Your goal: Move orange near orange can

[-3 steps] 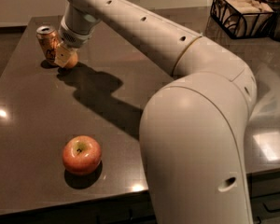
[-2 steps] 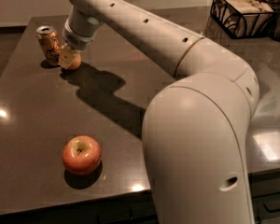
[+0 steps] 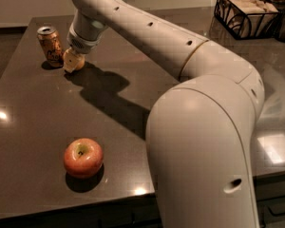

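Observation:
The orange can (image 3: 50,45) stands upright at the far left of the dark table (image 3: 33,127). The small orange (image 3: 70,66) is just right of the can, close to it and low at the table surface. My gripper (image 3: 74,61) comes down from above at the end of the white arm (image 3: 133,23) and is opening at the orange. The wrist hides most of the gripper and the top of the fruit.
A larger red-pink apple (image 3: 83,156) lies near the table's front edge. A black wire basket (image 3: 247,8) with packets stands at the back right. The arm's big white base (image 3: 204,151) fills the right foreground. The table's left and front edges are near.
The gripper and the orange have shifted slightly right and down beside the can. The can and apple have not moved.

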